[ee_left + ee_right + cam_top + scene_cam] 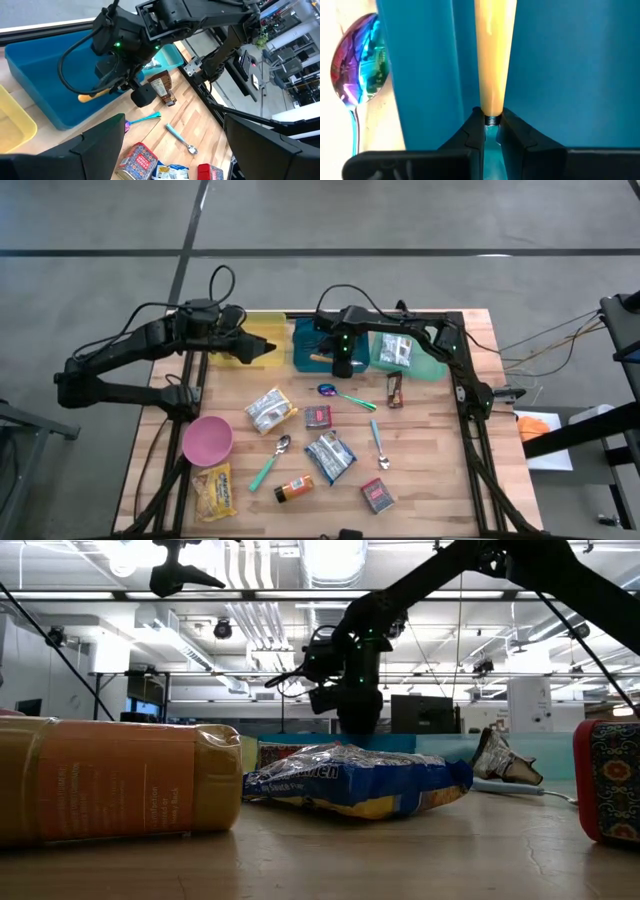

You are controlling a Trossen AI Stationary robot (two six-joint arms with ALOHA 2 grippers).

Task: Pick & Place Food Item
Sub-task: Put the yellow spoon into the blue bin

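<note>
High view showed us the right gripper poised over the blue bin, at the far side of the table. Its jaws were pinched nearly together on an orange-handled utensil; in the right wrist view we saw the fingertips clamped on the narrow metal neck just below the handle, with the blue bin's floor behind it. From the left wrist view the orange handle stuck out sideways from that gripper, inside the bin.

We found the left gripper hovering above the yellow bin, just beside the blue one, its jaws spread wide and empty.

An iridescent spoon lay on the wood just in front of the blue bin. Nearer the front we noted a pink bowl, a silver snack bag, a blue snack bag, a small red tin and an orange bottle lying on its side. A teal bin beside the blue one held a clear packet.
</note>
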